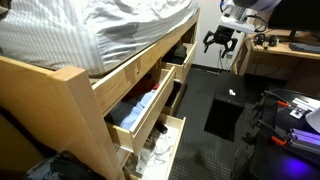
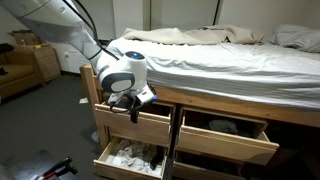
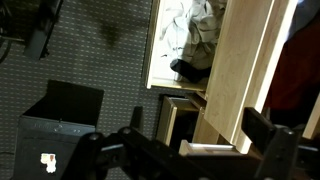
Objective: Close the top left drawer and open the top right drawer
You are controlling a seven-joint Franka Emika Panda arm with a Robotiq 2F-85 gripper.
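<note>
A light-pine bed frame (image 1: 75, 90) carries rumpled striped bedding. Below it, the wide light-pine top left drawer (image 1: 152, 112) with a plain flat front stands pulled far out, blue and red clothing inside. Farther along the frame, the equally wide light-pine top right drawer (image 1: 182, 60) with dark contents also stands out. A lower pine drawer with white cloths (image 3: 190, 30) is open. The black end effector (image 1: 222, 42) hangs beside the top right drawer, fingers spread wide, holding nothing.
</note>
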